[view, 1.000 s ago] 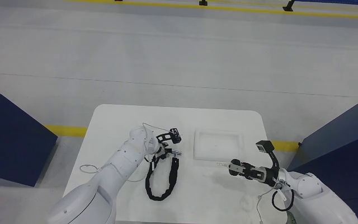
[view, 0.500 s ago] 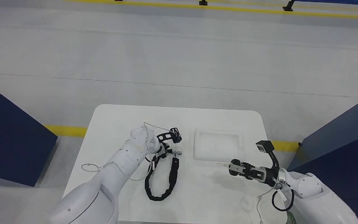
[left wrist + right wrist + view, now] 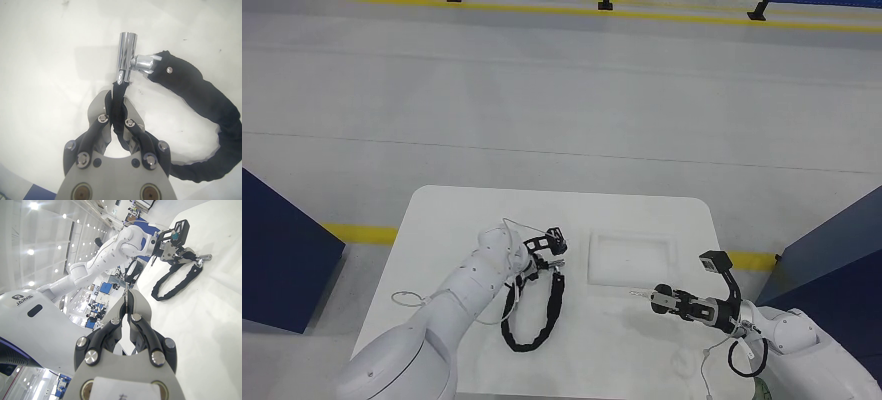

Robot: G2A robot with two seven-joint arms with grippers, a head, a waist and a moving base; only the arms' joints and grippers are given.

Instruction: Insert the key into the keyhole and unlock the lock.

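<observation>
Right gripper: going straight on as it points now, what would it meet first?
Likely the chrome lock cylinder on the black sleeved chain that the left gripper holds; the small metal key leads, bare white table between. Alignment unclear.

Top camera: high over arms, looking down on table (image 3: 442, 215), floor beyond. Left wrist camera: tight behind left gripper (image 3: 116, 97), close on chain lock (image 3: 189, 81). Right wrist camera: behind right gripper (image 3: 127, 298) with key (image 3: 126, 290), rolled sideways, facing across table; same chain lock, left gripper farther off.
</observation>
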